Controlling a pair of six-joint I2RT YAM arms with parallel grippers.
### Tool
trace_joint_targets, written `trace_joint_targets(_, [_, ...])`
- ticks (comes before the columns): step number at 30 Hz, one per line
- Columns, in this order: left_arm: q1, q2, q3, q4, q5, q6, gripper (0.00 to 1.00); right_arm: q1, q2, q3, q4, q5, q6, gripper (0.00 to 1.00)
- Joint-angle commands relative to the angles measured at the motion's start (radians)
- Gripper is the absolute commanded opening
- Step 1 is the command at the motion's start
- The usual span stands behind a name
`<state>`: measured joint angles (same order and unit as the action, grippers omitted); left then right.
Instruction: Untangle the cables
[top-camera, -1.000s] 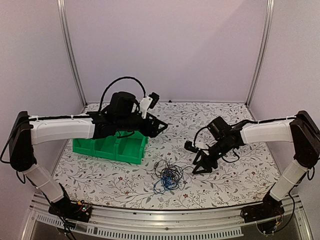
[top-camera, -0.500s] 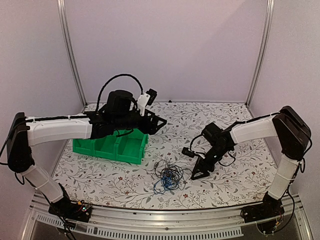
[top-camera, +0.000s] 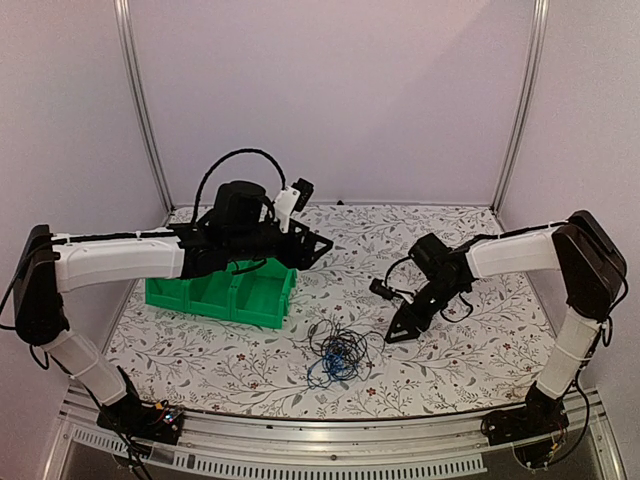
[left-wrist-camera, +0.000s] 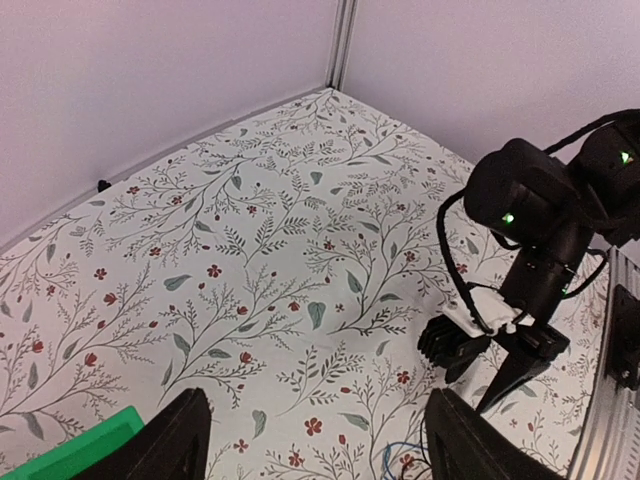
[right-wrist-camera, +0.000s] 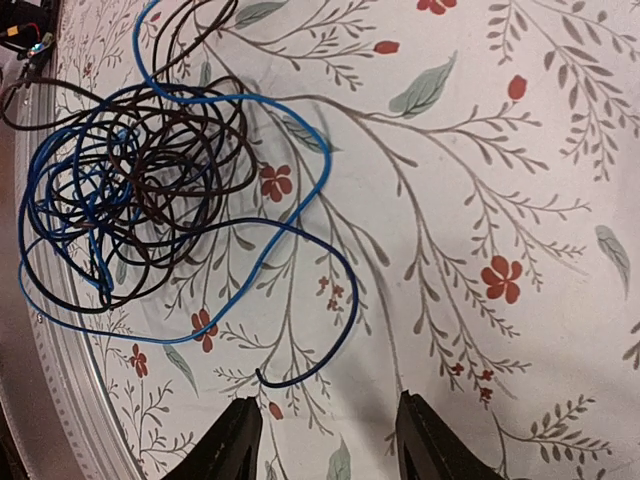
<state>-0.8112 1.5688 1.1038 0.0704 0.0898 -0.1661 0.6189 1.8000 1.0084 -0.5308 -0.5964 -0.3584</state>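
The cables (top-camera: 336, 353) lie as a small snarl of thin blue and black wires on the floral table at front centre. In the right wrist view the snarl (right-wrist-camera: 130, 190) fills the upper left, with one dark blue loop (right-wrist-camera: 330, 290) trailing toward my fingers. My right gripper (top-camera: 396, 331) is open and empty, tips low just right of the snarl; it also shows in its own wrist view (right-wrist-camera: 325, 445). My left gripper (top-camera: 322, 246) is open and empty, held high above the table behind the snarl; its own view (left-wrist-camera: 315, 445) shows a bit of blue wire (left-wrist-camera: 392, 462).
A green bin (top-camera: 222, 295) with compartments stands left of the cables, under the left arm. The right arm's wrist (left-wrist-camera: 535, 200) shows in the left wrist view. White walls and metal corner posts close the back; a metal rail (top-camera: 330, 430) runs along the front edge.
My right gripper swung in toward the snarl, then drew back slightly up and right. The left arm hardly moved. The cables have not moved.
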Motion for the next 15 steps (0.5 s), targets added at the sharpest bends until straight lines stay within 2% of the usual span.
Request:
trace_joint_targets(1, [0.007,-0.026,-0.010,0.023,-0.007,0.005,0.75,-0.027,-0.077,-0.014,0.010,0.072,0.026,0.53])
trace_joint_targets(8, [0.007,-0.017,-0.010,0.023,-0.004,0.007,0.75,-0.022,0.006,0.029,-0.004,-0.087,0.027,0.54])
trace_joint_targets(15, [0.007,-0.018,-0.007,0.023,-0.009,0.010,0.75,-0.003,0.101,0.083,-0.044,-0.139,0.012,0.43])
